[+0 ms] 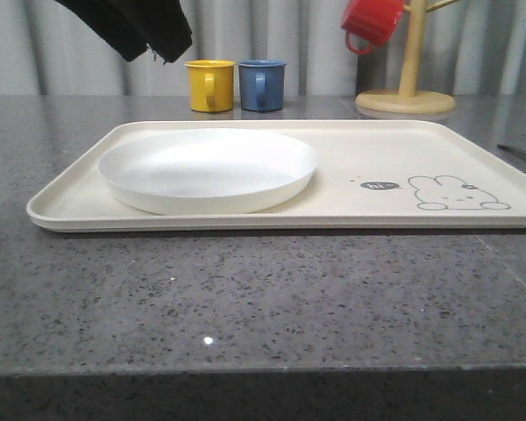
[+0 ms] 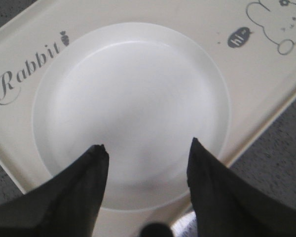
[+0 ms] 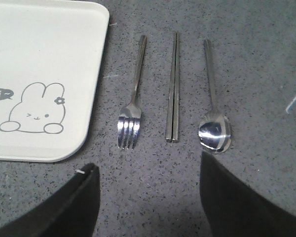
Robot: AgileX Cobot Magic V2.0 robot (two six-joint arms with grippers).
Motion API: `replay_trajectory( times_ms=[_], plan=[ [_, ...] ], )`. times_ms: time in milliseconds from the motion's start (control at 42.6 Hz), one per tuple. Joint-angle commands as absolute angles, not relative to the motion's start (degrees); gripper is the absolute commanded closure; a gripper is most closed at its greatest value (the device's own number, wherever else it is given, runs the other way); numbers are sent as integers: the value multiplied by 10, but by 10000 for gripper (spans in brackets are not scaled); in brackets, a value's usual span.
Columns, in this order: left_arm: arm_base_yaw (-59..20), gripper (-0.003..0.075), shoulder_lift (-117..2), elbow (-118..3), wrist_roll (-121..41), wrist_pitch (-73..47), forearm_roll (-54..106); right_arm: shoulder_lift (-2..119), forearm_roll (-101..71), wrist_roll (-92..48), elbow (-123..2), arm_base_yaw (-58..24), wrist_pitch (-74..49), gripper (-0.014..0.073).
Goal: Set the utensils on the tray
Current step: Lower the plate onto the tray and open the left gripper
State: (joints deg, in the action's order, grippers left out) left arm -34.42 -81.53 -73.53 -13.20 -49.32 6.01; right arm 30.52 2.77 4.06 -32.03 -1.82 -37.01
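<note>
The cream tray (image 1: 394, 140) lies across the table, with the round white plate (image 1: 209, 168) resting on its left half. My left gripper (image 2: 147, 147) hangs open above the plate (image 2: 133, 108), nothing between its fingers; the tray (image 2: 266, 79) shows around it. In the right wrist view a steel fork (image 3: 132, 106), a pair of steel chopsticks and a steel spoon (image 3: 213, 113) lie side by side on the stone beside the tray (image 3: 49, 59). My right gripper (image 3: 149, 165) is open and empty, hovering short of the fork and chopstick ends.
A yellow mug (image 1: 210, 85) and a blue mug (image 1: 262, 84) stand behind the tray. A red mug (image 1: 371, 23) hangs on a wooden mug tree (image 1: 407, 88) at the back right. The left arm (image 1: 131, 26) shows dark at the upper left.
</note>
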Motion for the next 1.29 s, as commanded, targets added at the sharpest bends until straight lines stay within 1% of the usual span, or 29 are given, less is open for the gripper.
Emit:
replay_trajectory(
  times_ms=[0,164,305,540,751,845,1080,1268],
  plan=[
    [-393,352,-746,-702,-69,-446,16,309,37,39,-337,-19,-331,125],
    [-418,352,-674,-624,-65,-437,25,309,37,39,-337,-19,-332,125],
    [-418,352,-634,-595,-65,-438,26,336,38,39,-361,-19,-344,125],
    [-418,352,-627,-593,-65,-437,26,467,29,39,-472,-19,-420,127],
    [-418,352,-627,-593,-65,-424,26,623,16,39,-577,-19,-512,127],
    [-418,352,-627,-593,-65,-421,26,686,16,39,-611,-19,-534,127],
    [-418,352,-627,-593,-65,-416,26,814,16,33,-674,-19,-539,127],
    [-418,352,-627,-593,-65,-416,26,880,15,33,-717,-19,-537,128]
  ],
)
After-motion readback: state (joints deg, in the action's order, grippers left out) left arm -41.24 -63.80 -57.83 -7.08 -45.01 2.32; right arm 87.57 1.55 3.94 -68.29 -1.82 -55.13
